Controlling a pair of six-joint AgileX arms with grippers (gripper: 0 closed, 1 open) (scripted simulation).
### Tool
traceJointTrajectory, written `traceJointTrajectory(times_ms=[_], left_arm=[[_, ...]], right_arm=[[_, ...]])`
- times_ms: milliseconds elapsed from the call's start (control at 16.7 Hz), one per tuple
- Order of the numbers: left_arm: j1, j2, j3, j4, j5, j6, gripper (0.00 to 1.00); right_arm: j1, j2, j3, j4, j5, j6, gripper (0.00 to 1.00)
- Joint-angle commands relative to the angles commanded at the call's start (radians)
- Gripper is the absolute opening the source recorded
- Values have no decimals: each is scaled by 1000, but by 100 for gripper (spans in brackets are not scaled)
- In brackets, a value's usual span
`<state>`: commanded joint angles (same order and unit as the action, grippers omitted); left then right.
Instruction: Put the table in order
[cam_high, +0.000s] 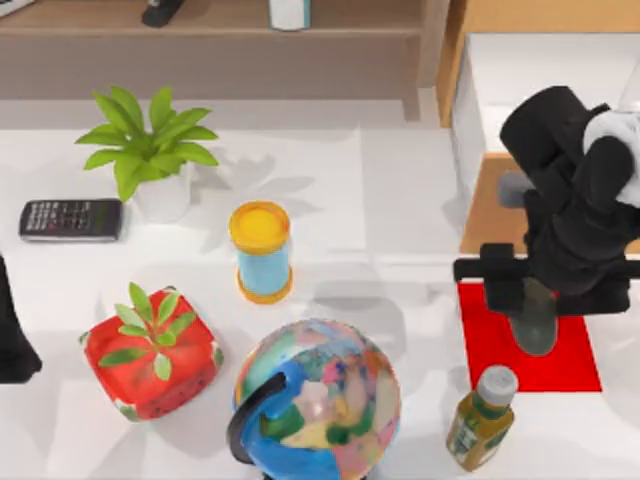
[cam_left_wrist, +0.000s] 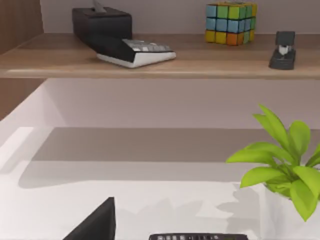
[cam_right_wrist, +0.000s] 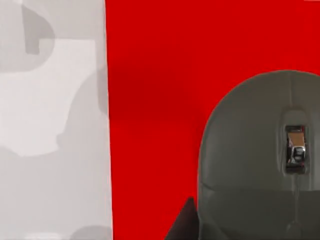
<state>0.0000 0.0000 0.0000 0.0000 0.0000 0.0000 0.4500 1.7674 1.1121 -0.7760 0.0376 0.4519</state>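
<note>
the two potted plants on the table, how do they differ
The white-potted plant stands at the back left near the remote control; the red-potted plant sits nearer the front, beside the globe. The first has a plain white pot and long bright leaves; the second has a squat, squarish red pot and a smaller sprig. Both are upright and green-leaved.

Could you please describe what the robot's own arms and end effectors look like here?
The right arm is matte black and chunky, with a white rounded section near its top and a black crossbar at the right end effector. The left arm is plain matte black at the top view's left edge. No cables or markings are visible.
</note>
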Motion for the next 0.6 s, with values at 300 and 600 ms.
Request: traceJointTrajectory(times_ms=[300, 600], left_arm=[[0, 0, 0, 0, 0, 0, 100], [0, 0, 0, 0, 0, 0, 100]], right_arm=[[2, -2, 4, 6, 2, -3, 0], [-4, 7, 7, 19, 3, -2, 0]])
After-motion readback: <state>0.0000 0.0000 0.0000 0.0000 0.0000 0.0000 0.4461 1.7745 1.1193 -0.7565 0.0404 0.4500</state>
